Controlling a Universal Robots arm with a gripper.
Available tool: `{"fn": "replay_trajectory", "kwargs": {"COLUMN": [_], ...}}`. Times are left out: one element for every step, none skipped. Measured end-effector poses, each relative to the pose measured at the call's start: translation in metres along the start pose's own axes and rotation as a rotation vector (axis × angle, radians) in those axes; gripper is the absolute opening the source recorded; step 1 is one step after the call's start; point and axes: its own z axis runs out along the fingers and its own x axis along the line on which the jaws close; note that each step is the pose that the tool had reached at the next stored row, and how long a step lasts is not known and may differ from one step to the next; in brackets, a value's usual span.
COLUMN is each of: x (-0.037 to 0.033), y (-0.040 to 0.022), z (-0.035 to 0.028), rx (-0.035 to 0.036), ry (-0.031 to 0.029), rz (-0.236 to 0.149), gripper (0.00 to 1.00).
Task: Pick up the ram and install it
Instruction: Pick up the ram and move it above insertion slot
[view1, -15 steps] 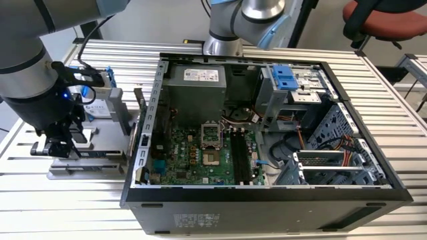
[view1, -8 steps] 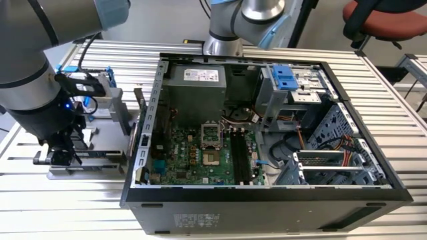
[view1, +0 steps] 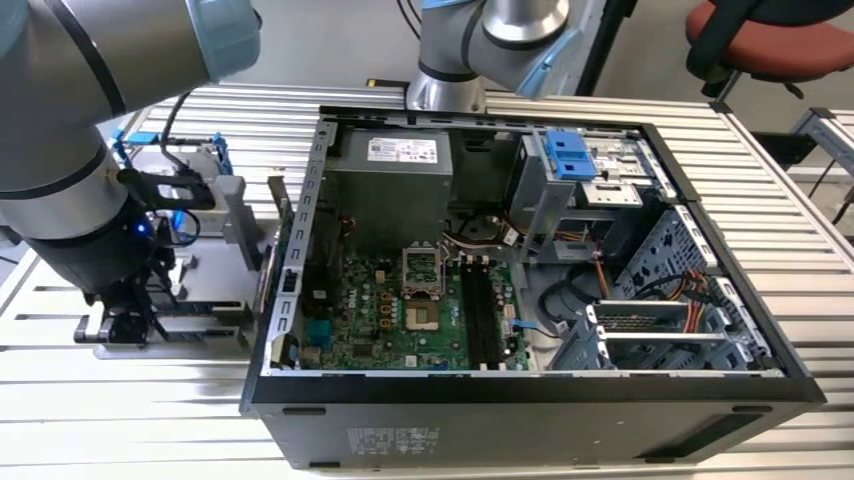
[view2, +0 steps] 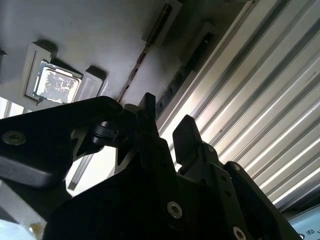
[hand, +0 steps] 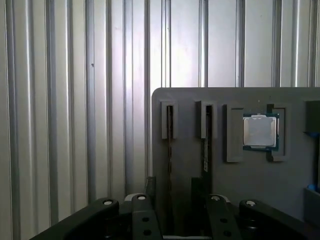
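The ram (hand: 170, 150) is a thin dark strip standing on edge in a slot of a grey tray (hand: 250, 185). In the second wrist view the ram (view2: 142, 55) runs as a narrow line toward the black fingers (view2: 148, 112). My gripper (hand: 173, 186) is open, with one finger on each side of the strip's near end; whether they touch it I cannot tell. In the exterior view my gripper (view1: 127, 325) hangs low over the tray (view1: 200, 270), at the exterior view's left of the open computer case (view1: 534, 390). The board's long black slots (view1: 487, 310) lie inside the case.
A second thin strip (hand: 205, 140) stands in the neighbouring tray slot, and a square silver processor (hand: 259, 131) sits further along. Ribbed aluminium table (hand: 75, 100) surrounds the tray. A second arm's base (view1: 461, 60) stands behind the case, and a red chair (view1: 774, 40) is at the back.
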Motion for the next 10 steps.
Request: {"fn": "replay_trajectory", "kwargs": {"x": [0.0001,0.0001,0.0001,0.0002,0.0002,0.0003,0.0003,0.0003,0.0003,0.0003], "y": [0.0000,-0.0001,-0.0001,-0.0002,-0.0002,-0.0003,-0.0003,-0.0004,-0.0004,-0.0005], "z": [0.0018,0.0038,0.0055,0.0072,0.0092,0.0110,0.0128,0.0145,0.0164,0.0183], "rx": [-0.0001,-0.0002,-0.0008,-0.0016,-0.0024,-0.0032,-0.0041,-0.0048,-0.0053,-0.0057], "ry": [0.0001,-0.0001,-0.0001,0.0000,-0.0001,0.0000,0.0000,0.0000,-0.0001,-0.0001], "rz": [0.000,0.000,0.001,0.001,0.001,0.002,0.004,0.005,0.007,0.009], "gripper": [1.00,1.00,1.00,1.00,1.00,1.00,1.00,1.00,1.00,1.00]}}
